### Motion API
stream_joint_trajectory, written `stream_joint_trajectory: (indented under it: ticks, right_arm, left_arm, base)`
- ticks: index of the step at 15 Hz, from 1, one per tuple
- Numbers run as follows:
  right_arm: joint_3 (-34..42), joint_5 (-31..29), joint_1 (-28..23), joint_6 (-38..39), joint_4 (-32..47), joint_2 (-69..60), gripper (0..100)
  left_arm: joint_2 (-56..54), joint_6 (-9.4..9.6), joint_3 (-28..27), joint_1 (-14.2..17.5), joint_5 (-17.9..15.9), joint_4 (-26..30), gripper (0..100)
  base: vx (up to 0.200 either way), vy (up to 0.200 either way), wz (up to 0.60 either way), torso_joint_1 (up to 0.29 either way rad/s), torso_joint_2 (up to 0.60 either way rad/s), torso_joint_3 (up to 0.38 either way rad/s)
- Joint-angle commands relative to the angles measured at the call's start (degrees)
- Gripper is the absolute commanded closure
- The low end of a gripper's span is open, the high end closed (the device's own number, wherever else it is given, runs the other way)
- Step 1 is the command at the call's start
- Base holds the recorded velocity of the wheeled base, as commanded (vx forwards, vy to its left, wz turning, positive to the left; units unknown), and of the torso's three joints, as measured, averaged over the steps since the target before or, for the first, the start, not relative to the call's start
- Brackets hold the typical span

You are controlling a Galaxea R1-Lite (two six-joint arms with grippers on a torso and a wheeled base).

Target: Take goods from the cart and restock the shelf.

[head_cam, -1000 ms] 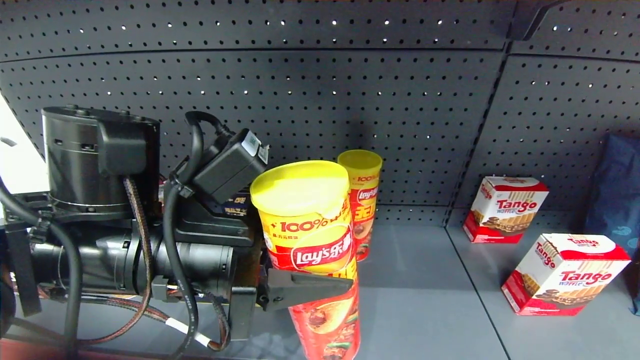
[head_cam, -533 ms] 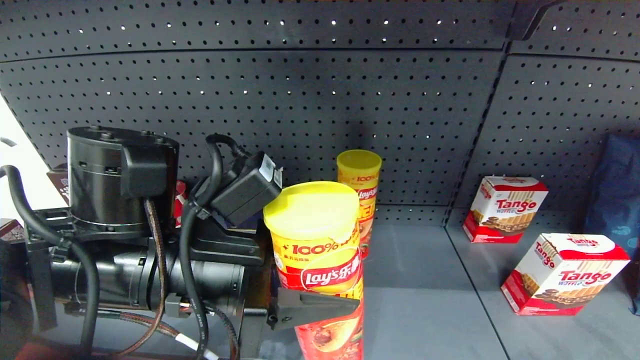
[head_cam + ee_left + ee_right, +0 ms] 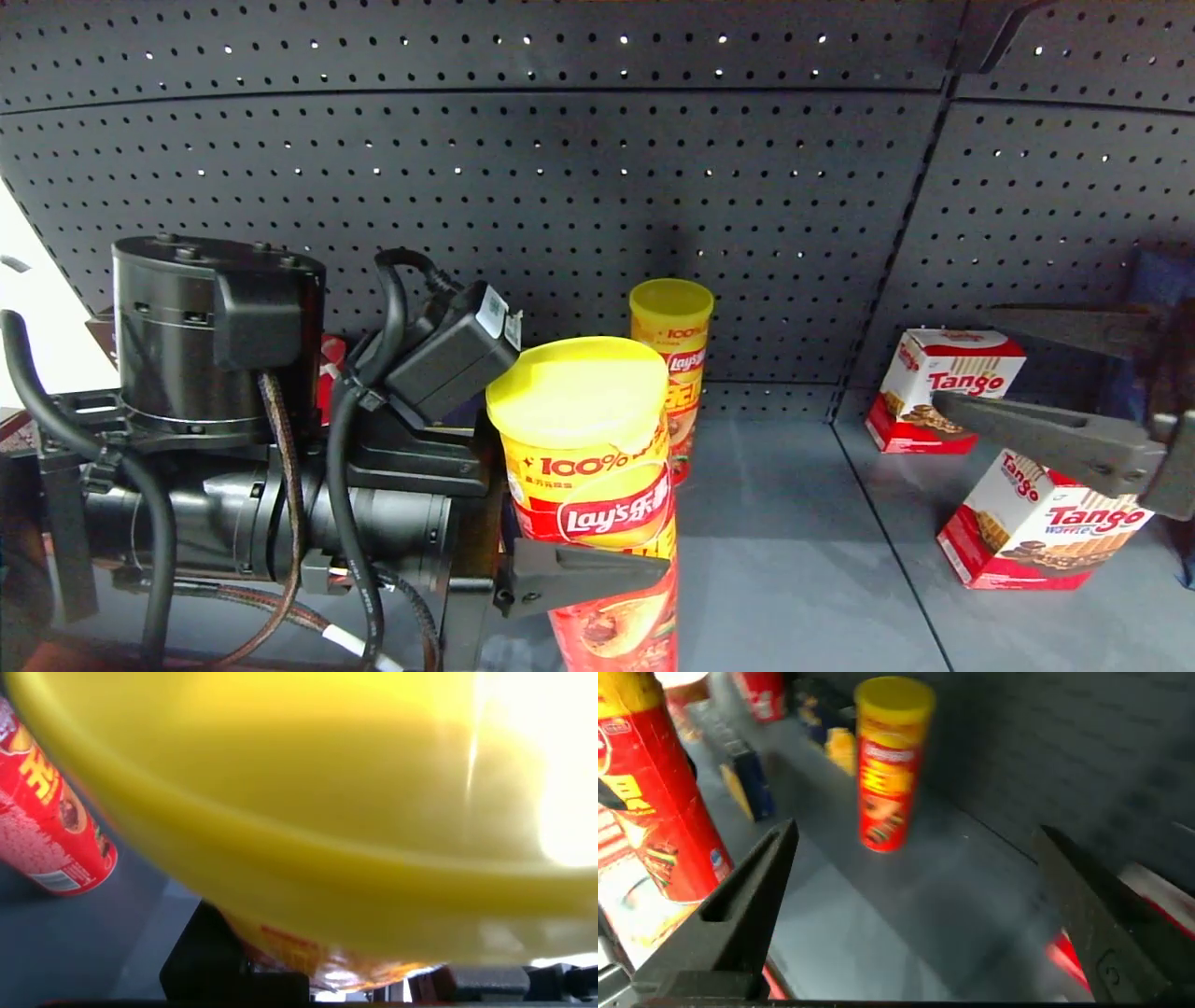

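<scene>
A tall red chips can with a yellow lid point(image 3: 588, 485) stands upright at the shelf's front, with my left gripper point(image 3: 597, 560) shut around its middle; one dark finger point(image 3: 579, 574) crosses its front. Its base is cut off by the head view's edge. The lid point(image 3: 308, 793) looms close in the left wrist view. A second, matching can point(image 3: 672, 373) stands behind it by the pegboard, also seen as the far can point(image 3: 887, 765) in the right wrist view. My right gripper point(image 3: 966, 357) hangs open at the right, over the wafer boxes, holding nothing.
Two red-and-white wafer boxes point(image 3: 943, 387) point(image 3: 1046, 518) sit on the grey shelf point(image 3: 794, 560) at the right. A dark blue bag point(image 3: 1153, 280) stands at the far right. Black pegboard point(image 3: 560, 187) backs the shelf. Small packs point(image 3: 752, 784) lie farther along the shelf.
My left gripper carried the can down and slightly right, then nearly stopped. The right gripper has come into the head view from the right, open.
</scene>
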Motion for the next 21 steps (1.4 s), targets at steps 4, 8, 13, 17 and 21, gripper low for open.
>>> stream_joint_trajectory:
  ticks: [4, 8, 13, 17, 21]
  right_arm:
    - [-2.5, 3.1, 2.8, -4.6, -6.4, 16.6, 0]
    - [-2.3, 9.6, 1.8, -4.5, -15.1, 21.9, 0]
    - [-3.5, 10.7, 2.2, -4.6, -15.9, 26.5, 0]
    - [-6.9, 10.7, 2.2, -4.6, -12.4, 29.8, 0]
    - [-12.7, 12.0, 1.8, -4.7, -10.9, 34.8, 0]
  left_arm:
    - [-0.2, -0.01, 0.0, 0.1, -0.1, -0.1, 100]
    - [0.0, 0.08, 0.1, -0.3, -0.1, -0.1, 100]
    - [-0.6, -0.01, 0.2, -1.4, -0.1, 0.3, 100]
    - [-1.3, -0.01, 1.0, -1.4, -0.2, 0.5, 100]
    - [-1.9, -0.01, 1.7, -1.3, -0.2, 0.5, 100]
  base:
    - [0.000, 0.000, 0.00, 0.000, 0.00, 0.000]
    - [0.000, 0.000, 0.00, 0.000, 0.00, 0.000]
    - [0.000, 0.000, 0.00, 0.000, 0.00, 0.000]
    - [0.000, 0.000, 0.00, 0.000, 0.00, 0.000]
    - [0.000, 0.000, 0.00, 0.000, 0.00, 0.000]
